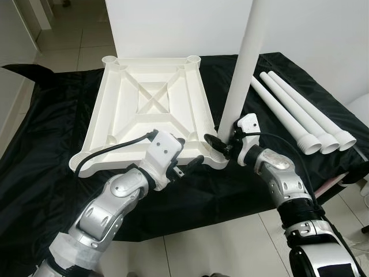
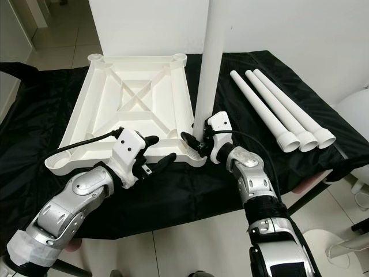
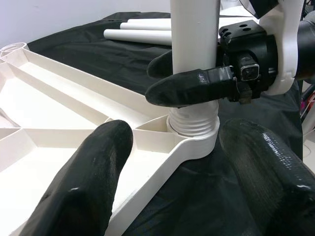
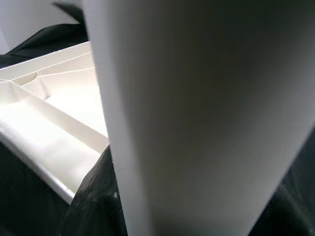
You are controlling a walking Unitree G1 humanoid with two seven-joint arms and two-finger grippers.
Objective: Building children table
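Standing upright at centre frame, the white leg (image 1: 247, 63) has its threaded end seated in the near right corner socket (image 3: 194, 135) of the inverted tabletop (image 1: 151, 104), which lies ribbed side up on the black cloth (image 1: 52, 115). The right gripper (image 1: 222, 144) is closed around the leg just above the socket, one black finger (image 3: 189, 88) wrapping the tube's front. The left gripper (image 1: 187, 163) rests at the tabletop's near edge, lower centre of the frame, fingers spread wide and holding nothing.

Three spare legs (image 1: 300, 115) lie side by side on the cloth at the right of the frame, well apart from the tabletop.

Handling judgement: the leg appears to be a rigid, light, hollow plastic tube with a smooth surface, so it is likely to slip under a loose grip when turned. Hold low, near the threaded collar, to keep the thread aligned. The tabletop looks stiff but light; it may rotate on the cloth unless the left gripper braces the rim beside the socket.
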